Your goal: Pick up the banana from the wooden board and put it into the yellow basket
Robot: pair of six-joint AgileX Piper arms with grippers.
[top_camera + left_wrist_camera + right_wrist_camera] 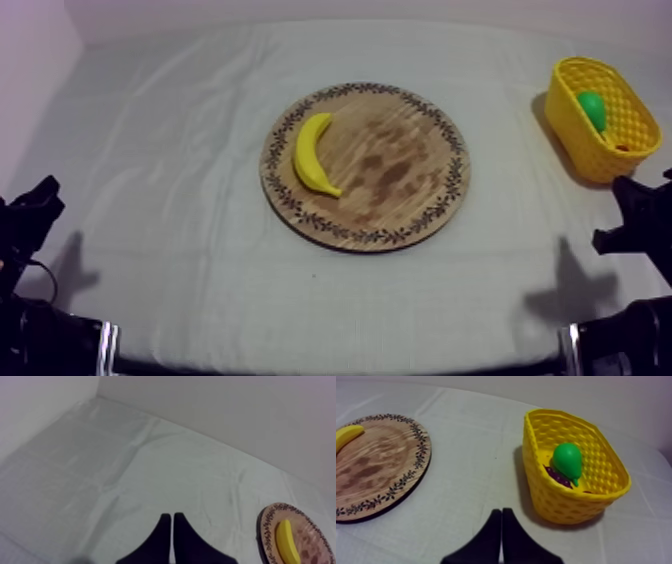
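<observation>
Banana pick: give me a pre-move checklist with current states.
1. The banana lies free on the wooden board, nothing on top of it: ok.
2. The yellow basket stands upright, opening up: ok.
3. Room in the basket: a pear and grapes lie inside; whether the space left will take the banana: cannot tell.
4. The cloth between board and basket is bare: ok.
5. The left gripper open for a grasp: not ok, shut on nothing.
6. The right gripper open for a grasp: not ok, shut on nothing.
</observation>
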